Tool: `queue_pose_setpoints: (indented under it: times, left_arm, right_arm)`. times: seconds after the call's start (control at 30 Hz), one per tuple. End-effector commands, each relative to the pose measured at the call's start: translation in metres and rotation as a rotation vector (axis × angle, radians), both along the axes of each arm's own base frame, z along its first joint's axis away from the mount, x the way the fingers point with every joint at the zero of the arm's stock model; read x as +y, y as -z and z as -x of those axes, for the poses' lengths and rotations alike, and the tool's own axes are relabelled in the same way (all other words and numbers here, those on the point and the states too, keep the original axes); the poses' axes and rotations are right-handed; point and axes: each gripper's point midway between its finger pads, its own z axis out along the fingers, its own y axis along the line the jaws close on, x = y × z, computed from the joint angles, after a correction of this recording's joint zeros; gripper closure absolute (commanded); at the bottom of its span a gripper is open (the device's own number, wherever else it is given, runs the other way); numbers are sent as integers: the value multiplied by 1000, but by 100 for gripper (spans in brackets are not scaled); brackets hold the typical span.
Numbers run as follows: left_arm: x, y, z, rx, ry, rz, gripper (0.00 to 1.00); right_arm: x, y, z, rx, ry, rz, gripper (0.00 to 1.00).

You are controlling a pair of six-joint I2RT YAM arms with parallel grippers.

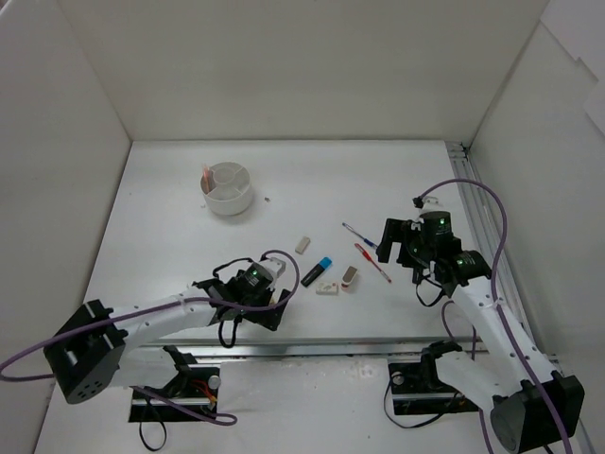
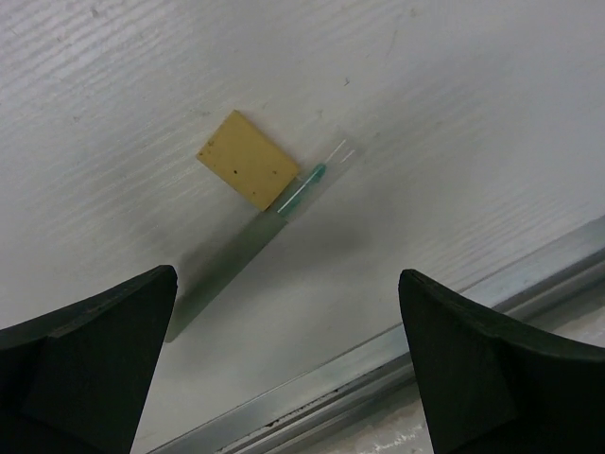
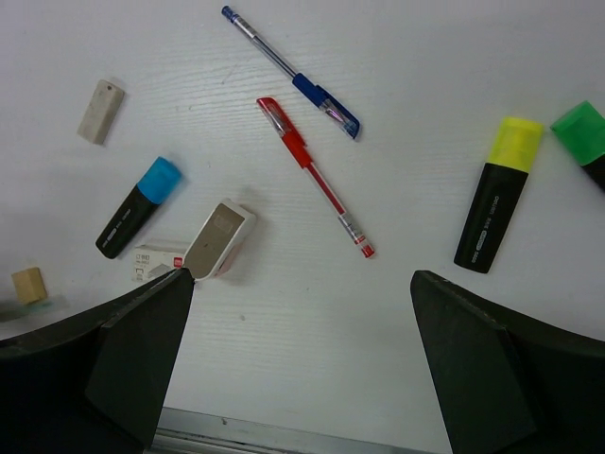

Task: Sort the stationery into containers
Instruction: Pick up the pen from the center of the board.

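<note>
The white round pot (image 1: 230, 189) stands at the back left with a pink pen (image 1: 204, 177) in it. A blue pen (image 3: 293, 74), a red pen (image 3: 317, 178), a blue-capped marker (image 3: 139, 206), a yellow-capped marker (image 3: 499, 194), a green-capped marker (image 3: 586, 137) and several erasers (image 3: 101, 112) lie on the table. My right gripper (image 3: 302, 275) is open and empty above them. My left gripper (image 2: 287, 272) is open and empty above a tan eraser (image 2: 248, 159) and a clear pen with a green tip (image 2: 250, 241). In the top view only the left (image 1: 257, 305) gripper hangs low.
A white eraser with a grey sleeve (image 3: 219, 239) and a boxed white eraser (image 3: 156, 260) lie by my right gripper's left finger. The table's metal front rail (image 2: 397, 359) runs close under my left gripper. White walls enclose the table on three sides.
</note>
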Motion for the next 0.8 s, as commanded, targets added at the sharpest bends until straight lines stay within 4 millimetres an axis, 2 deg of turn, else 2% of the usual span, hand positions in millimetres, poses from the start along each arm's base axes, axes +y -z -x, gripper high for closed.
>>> queue_pose_setpoints:
  times: [0.0,0.03,0.07,0.27,0.37,0.4,0.47,0.5,0.57,0.6,0.67,0.77]
  left_arm:
    - [-8,-2,-19,-48,-47,-56,0]
    - [-13,-4,-20,-57,-34,-67,1]
    - [-12,3,-19,-50,-32,-101,2]
    - [-15,8,-22,-59,-23,-171,16]
    - [-19,8,-18,-44,0,-169,36]
    - [-19,8,-14,-43,5,-177,47]
    - [-18,10,-11,-36,2,-190,61]
    - [-17,10,-10,-28,-3,-194,73]
    - [-20,6,-8,-29,4,-188,82]
    - [-21,6,-5,-34,13,-193,91]
    - [-25,-2,-7,-54,13,-180,100]
    - [-30,-22,-15,-119,14,-156,100]
  right_arm:
    - [-1,-6,-1,-31,9,0,2]
    - [0,-6,0,-31,5,-4,2]
    - [0,-8,0,-35,1,-8,2]
    - [0,-9,0,-40,-4,-7,2]
    - [0,-11,0,-47,-6,-6,2]
    - [0,-11,0,-50,-5,-6,2]
    - [-1,-12,0,-54,-3,-4,2]
    - [-1,-12,0,-55,-2,-3,2]
    - [-2,-12,0,-56,-2,-1,2]
    - [-2,-13,0,-59,-1,-3,2]
    - [-2,-13,0,-59,-1,-2,2]
    - [-1,-15,1,-67,-7,-3,2]
